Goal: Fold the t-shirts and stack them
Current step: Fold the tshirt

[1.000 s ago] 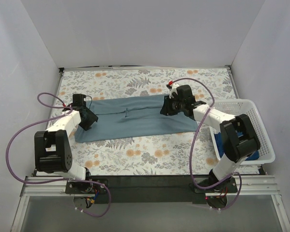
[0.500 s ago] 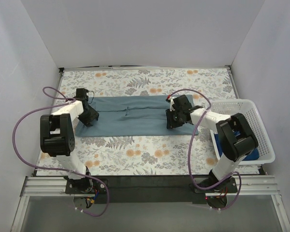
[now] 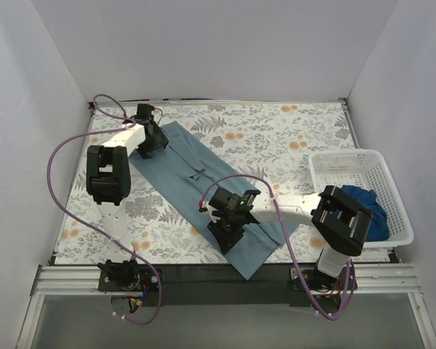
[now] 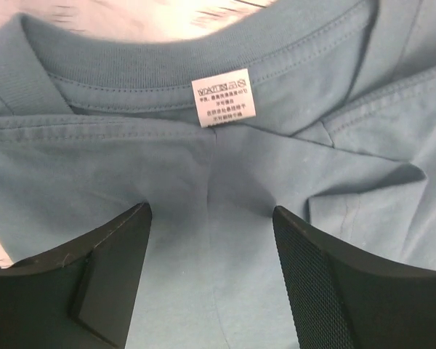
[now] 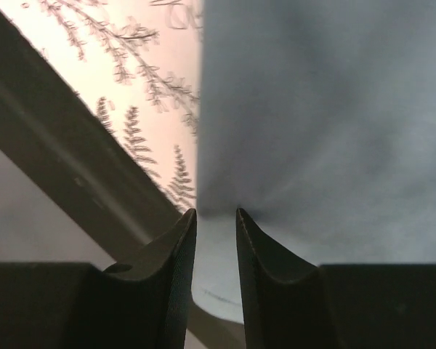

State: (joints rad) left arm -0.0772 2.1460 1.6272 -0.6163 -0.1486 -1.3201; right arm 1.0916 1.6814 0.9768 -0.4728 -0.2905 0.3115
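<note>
The slate blue t-shirt (image 3: 192, 174) lies folded into a long strip, running diagonally from back left to the table's front edge. My left gripper (image 3: 152, 142) is at its collar end. In the left wrist view it (image 4: 211, 211) is open wide, with the fingertips down on the cloth just below the white neck label (image 4: 223, 98). My right gripper (image 3: 227, 231) is at the strip's near end. In the right wrist view it (image 5: 216, 212) is nearly closed, with the shirt's edge (image 5: 312, 109) at the fingertips, not yet pinched. The royal blue t-shirt (image 3: 367, 203) lies bunched in the basket.
The white lattice basket (image 3: 349, 156) stands at the right edge of the floral table cover (image 3: 276, 138). The shirt's near end (image 3: 251, 262) hangs over the black front rail (image 5: 73, 160). White walls enclose the back and sides.
The shirt has swung from lying crosswise to lying diagonally. My left gripper moved to the back left with the collar end, and my right gripper moved toward the front edge with the other end.
</note>
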